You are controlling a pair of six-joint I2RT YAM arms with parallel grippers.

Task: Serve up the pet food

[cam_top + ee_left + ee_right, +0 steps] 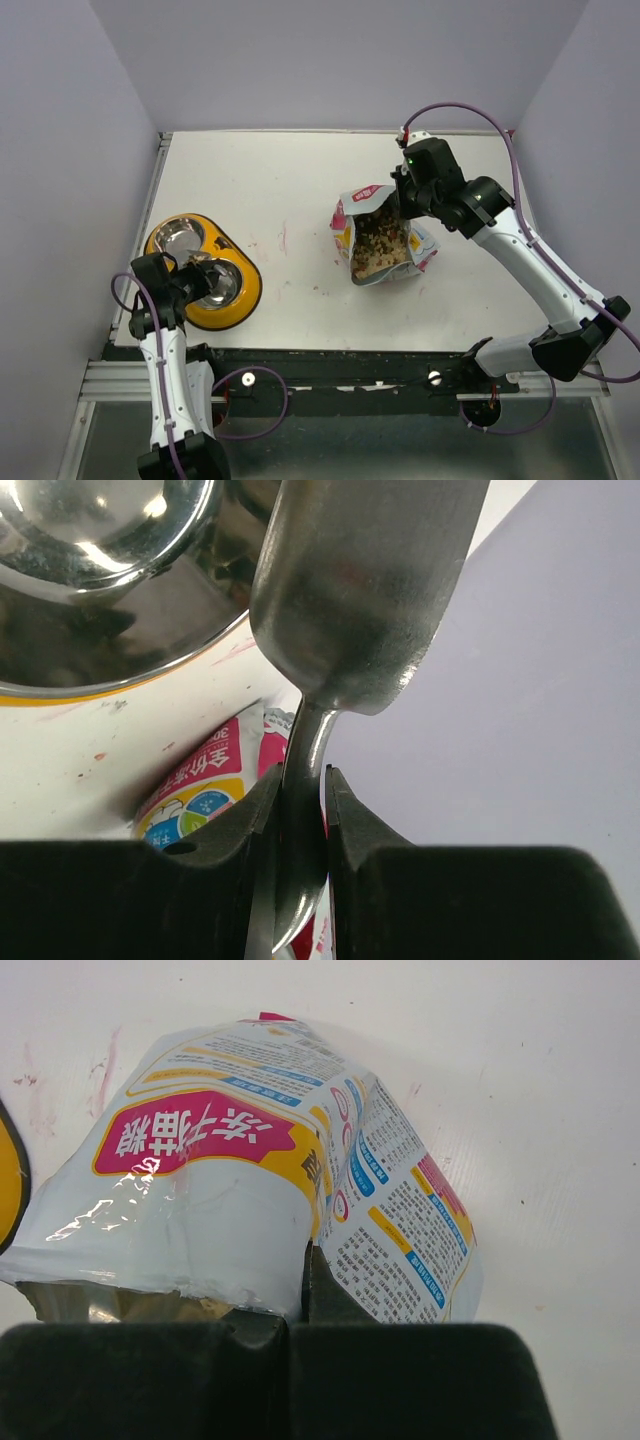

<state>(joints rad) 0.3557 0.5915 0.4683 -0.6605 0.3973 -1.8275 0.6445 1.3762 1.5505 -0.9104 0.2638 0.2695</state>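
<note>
Top external view: kibble lies in the open bag, right of centre, its rim pinched by the right gripper, evidently to hold the mouth open. Left gripper clamps the scoop handle above the feeder, well apart from the bag.

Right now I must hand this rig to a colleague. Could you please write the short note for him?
Left claw: shut on the handle of the metal scoop, which it holds at the near bowl of the yellow feeder. Whether the scoop carries food cannot be seen.
Right claw: shut on the rim of the food bag, holding its mouth open; kibble shows inside.
Done: bag open, scoop in hand.
Left: no kibble shows in either bowl, so the serving remains.
</note>
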